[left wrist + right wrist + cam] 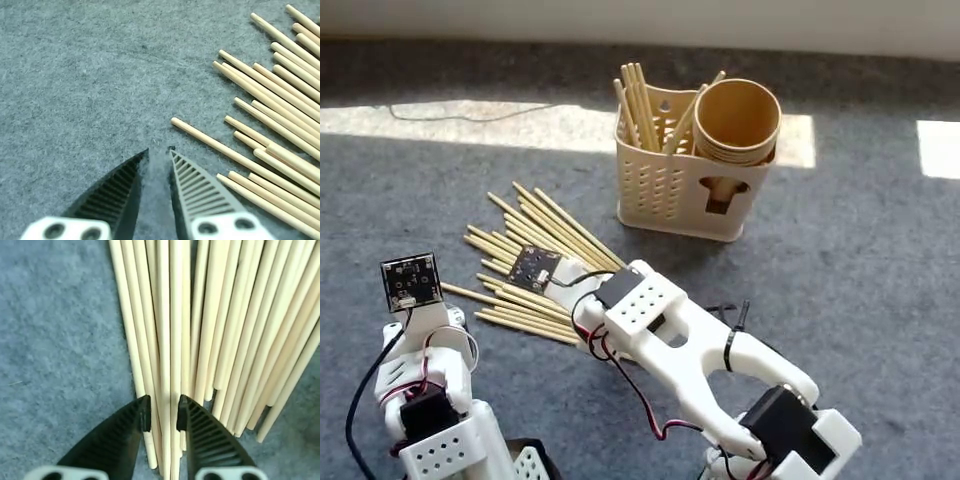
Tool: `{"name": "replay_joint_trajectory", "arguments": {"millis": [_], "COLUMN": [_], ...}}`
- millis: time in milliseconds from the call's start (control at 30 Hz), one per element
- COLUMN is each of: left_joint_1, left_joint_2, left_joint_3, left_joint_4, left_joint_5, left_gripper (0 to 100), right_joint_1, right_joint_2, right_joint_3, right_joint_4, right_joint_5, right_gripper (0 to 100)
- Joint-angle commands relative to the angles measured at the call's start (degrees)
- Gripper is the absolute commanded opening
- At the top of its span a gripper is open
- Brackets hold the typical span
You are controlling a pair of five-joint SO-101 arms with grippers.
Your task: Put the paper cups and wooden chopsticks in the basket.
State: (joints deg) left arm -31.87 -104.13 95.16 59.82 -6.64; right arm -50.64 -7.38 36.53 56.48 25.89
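Note:
The cream slotted basket (670, 200) stands at the back with stacked paper cups (738, 120) and a few chopsticks (640, 100) upright in it. A pile of wooden chopsticks (520, 225) lies on the grey carpet in front of it. My right gripper (163, 400) is low over the pile's near end, part open above a couple of chopsticks (170, 340) that show in the gap between its jaws. My left gripper (159, 150) hovers over bare carpet beside the pile's edge (280, 115), its jaws a narrow gap apart with nothing between them.
The right arm (720, 360) stretches diagonally from the front right over the pile. The left arm (420, 330) stands at the front left. A bright sunlit strip (470, 125) crosses the carpet behind the basket.

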Motion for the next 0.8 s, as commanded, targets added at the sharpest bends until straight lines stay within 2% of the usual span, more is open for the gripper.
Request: {"name": "replay_joint_trajectory", "arguments": {"millis": [0, 233, 533, 667, 767], "left_joint_1": [-0.7, -0.7, -0.7, -0.7, -0.7], "left_joint_2": [-0.5, -0.5, -0.5, -0.5, -0.5], "left_joint_3": [-0.4, -0.4, -0.4, -0.4, -0.4], "left_joint_4": [-1.1, -1.1, -1.1, -1.1, -1.1], "left_joint_5": [-0.4, -0.4, -0.4, -0.4, -0.4], "left_gripper": [7, 7, 7, 7, 7], "right_joint_1": [-0.4, -0.7, -0.9, -0.9, -0.9], "right_joint_2": [-2.7, -2.5, 6.4, 4.1, 1.6], "right_joint_3": [-0.2, -0.1, -0.9, -0.8, -0.7], "right_joint_4": [-1.6, -1.6, -1.1, -1.1, -1.1], "right_joint_5": [0.6, 0.6, 0.6, 0.6, 0.6], "right_gripper": [9.8, 7.9, 7.6, 1.3, 0.4]}}
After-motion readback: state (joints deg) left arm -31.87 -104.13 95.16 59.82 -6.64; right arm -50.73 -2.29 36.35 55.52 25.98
